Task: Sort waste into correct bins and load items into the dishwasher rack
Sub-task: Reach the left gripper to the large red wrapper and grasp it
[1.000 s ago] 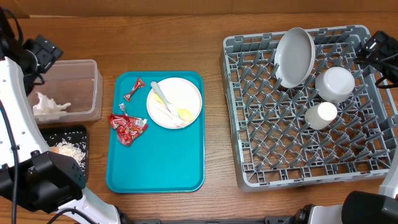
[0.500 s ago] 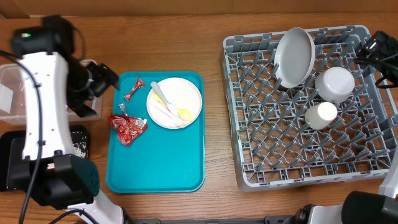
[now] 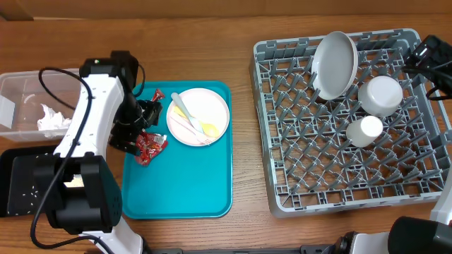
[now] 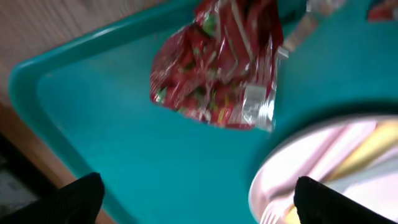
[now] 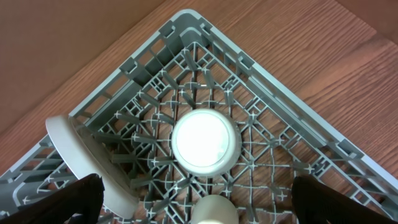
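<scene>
My left gripper (image 3: 148, 113) is open and empty over the left part of the teal tray (image 3: 183, 183). It hovers just above a large shiny red wrapper (image 3: 149, 145), which fills the top of the left wrist view (image 4: 217, 68). A small red wrapper (image 3: 157, 94) lies near the tray's far edge. A pale pink plate (image 3: 198, 116) holds a yellow spoon (image 3: 207, 129) and pale utensils. The clear tub (image 3: 21, 85) holds a white napkin (image 3: 53, 120). The black tray (image 3: 21, 187) holds rice grains. The orange cube is hidden. My right gripper (image 5: 199, 196) is open above the grey rack (image 3: 282, 176).
In the rack, a white plate (image 3: 335, 63) stands on edge, with a white bowl (image 3: 380, 95) and a small white cup (image 3: 364, 130) beside it. The right wrist view shows the bowl (image 5: 205, 140) directly below. My left arm crosses between the tub and the teal tray.
My left arm has swung right, from over the clear tub to the teal tray beside the large red wrapper. The right arm has not moved.
</scene>
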